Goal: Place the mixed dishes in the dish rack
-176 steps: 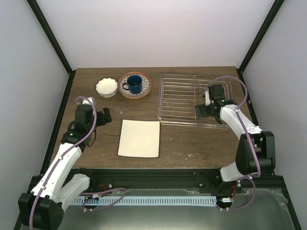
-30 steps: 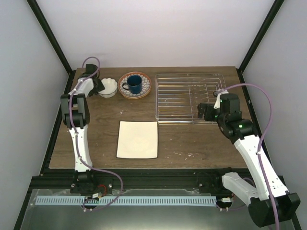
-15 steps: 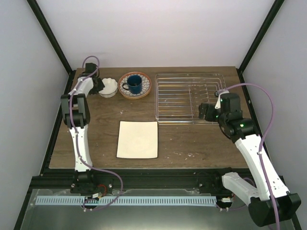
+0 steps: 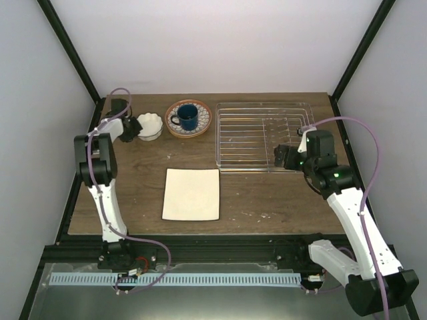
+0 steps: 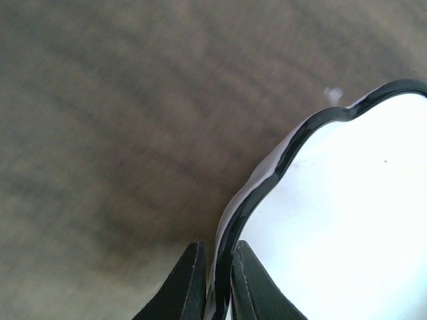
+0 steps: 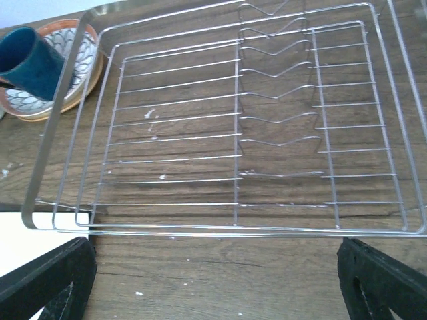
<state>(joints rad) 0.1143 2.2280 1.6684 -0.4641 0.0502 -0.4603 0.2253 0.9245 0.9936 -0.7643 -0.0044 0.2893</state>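
Observation:
My left gripper (image 4: 131, 128) is shut on the left rim of the small white scalloped bowl (image 4: 151, 125) at the back left of the table. In the left wrist view its two dark fingers (image 5: 189, 285) pinch the bowl's wavy rim (image 5: 287, 150) between them. The dark blue mug (image 4: 187, 117) stands on the round patterned plate (image 4: 200, 125) just right of the bowl. The cream rectangular plate (image 4: 191, 194) lies flat in the middle. The dish rack (image 4: 263, 137) sits at the back right, with nothing in it (image 6: 240, 127). My right gripper (image 4: 279, 157) hangs open at the rack's near edge, holding nothing (image 6: 217, 280).
The right wrist view also shows the mug (image 6: 30, 50) and patterned plate (image 6: 77, 63) beyond the rack's left end, and a corner of the cream plate (image 6: 20, 233). Black frame posts and white walls border the table (image 4: 267, 200) on the left, right and back.
My left gripper has closed on the bowl's rim, and the left arm's elbow has swung toward the back. The right arm has moved its gripper higher.

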